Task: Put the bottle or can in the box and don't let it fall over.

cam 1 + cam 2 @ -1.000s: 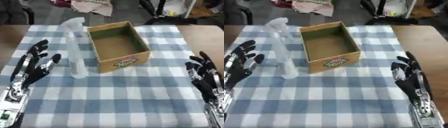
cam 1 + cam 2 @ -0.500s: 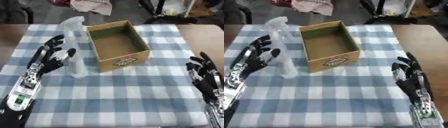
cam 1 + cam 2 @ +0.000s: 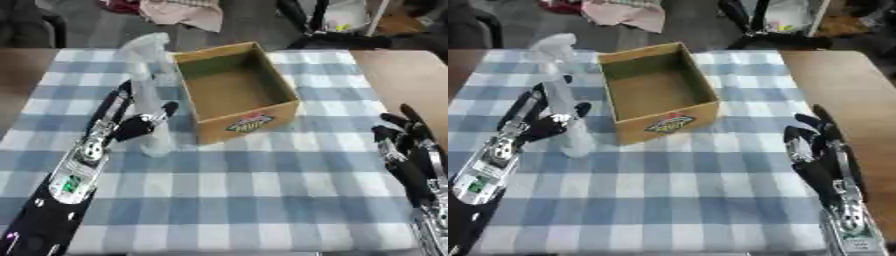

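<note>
On checked cloth [image 3: 262,175], left hand [image 3: 131,125] now around upright bottle [image 3: 150,95].

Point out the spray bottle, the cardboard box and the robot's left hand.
spray bottle [image 3: 156,140], left eye view, on its clear lower body.
cardboard box [image 3: 249,121], left eye view, on its front wall by the label.
left hand [image 3: 133,127], left eye view, on the palm beside the bottle.

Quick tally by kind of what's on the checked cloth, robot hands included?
Spray bottle, clear, upright: 1
Cardboard box, open, nothing visible inside: 1
Robot hands: 2, left hand around the bottle, right hand open at the right edge
Total: 4
</note>
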Controlling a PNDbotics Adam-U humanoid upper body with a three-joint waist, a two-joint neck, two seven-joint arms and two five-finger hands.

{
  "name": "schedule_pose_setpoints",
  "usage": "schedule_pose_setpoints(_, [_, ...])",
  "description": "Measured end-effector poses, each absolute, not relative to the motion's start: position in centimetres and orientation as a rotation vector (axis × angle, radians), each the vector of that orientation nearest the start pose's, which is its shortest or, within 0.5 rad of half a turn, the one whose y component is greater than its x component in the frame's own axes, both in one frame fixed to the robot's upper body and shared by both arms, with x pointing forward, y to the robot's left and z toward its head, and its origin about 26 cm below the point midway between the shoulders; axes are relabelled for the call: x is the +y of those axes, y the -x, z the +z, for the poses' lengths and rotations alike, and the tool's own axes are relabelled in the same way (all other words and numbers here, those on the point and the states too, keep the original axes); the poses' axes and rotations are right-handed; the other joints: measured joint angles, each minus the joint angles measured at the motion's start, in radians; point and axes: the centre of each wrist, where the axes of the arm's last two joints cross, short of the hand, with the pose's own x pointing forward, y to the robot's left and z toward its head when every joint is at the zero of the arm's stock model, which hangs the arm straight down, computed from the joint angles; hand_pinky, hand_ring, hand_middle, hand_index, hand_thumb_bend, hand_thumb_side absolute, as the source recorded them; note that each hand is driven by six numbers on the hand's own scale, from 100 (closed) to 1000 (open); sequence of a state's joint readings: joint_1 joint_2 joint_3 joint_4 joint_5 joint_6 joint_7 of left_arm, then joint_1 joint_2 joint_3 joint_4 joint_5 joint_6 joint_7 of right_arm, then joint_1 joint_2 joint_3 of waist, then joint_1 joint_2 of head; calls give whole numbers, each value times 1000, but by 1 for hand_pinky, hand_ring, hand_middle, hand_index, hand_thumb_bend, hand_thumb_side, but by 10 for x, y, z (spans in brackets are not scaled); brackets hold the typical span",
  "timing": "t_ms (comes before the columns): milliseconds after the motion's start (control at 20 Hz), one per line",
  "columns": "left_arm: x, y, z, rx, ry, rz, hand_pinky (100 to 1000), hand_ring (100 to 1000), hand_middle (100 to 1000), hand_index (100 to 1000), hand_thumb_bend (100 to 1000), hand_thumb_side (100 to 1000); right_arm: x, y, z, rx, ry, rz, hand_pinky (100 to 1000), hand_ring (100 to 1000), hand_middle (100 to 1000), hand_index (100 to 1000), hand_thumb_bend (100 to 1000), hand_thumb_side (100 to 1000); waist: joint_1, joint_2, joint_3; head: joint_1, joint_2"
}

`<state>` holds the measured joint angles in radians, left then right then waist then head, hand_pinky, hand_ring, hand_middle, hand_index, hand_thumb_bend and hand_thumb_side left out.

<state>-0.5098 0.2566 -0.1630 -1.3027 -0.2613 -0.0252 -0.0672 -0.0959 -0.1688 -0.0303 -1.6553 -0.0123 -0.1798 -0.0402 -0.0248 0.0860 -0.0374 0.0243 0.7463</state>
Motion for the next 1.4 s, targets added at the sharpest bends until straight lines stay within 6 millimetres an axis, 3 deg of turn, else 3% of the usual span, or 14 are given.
schedule_pose_setpoints(250, [223,-400,70,-1729,-258,-667,863,872,732,790,361,333,-278,-300,45,-1929,140,103,959,758,810,1000,203,376,-1,0,0,0,0])
schedule_pose_setpoints(450, [220,-401,67,-1730,-245,-620,849,803,468,588,119,100,-277,-300,45,-1929,138,101,959,758,808,1000,203,377,-1,0,-1,0,0])
schedule_pose_setpoints(550, [217,-402,67,-1736,-237,-593,834,739,344,471,100,100,-277,-300,44,-1929,137,99,959,758,807,1000,203,377,-1,-1,-3,0,0])
schedule_pose_setpoints(750, [217,-402,67,-1738,-243,-527,815,629,203,340,100,154,-277,-300,44,-1929,136,99,959,758,806,1000,203,378,-1,-1,-4,0,0])
schedule_pose_setpoints(900, [217,-402,69,-1746,-253,-483,810,611,178,321,100,168,-277,-300,44,-1929,136,99,959,758,806,1000,203,378,-1,-1,-5,0,0])
schedule_pose_setpoints(1050, [219,-402,83,-1792,-261,-445,807,610,178,321,100,170,-277,-300,44,-1929,136,99,959,758,806,1000,204,378,-1,-1,-6,0,1])
schedule_pose_setpoints(1400, [218,-417,157,-1966,-261,-424,804,616,190,328,100,170,-274,-300,44,-1927,123,112,959,758,807,1000,205,379,-2,-1,-27,7,0])
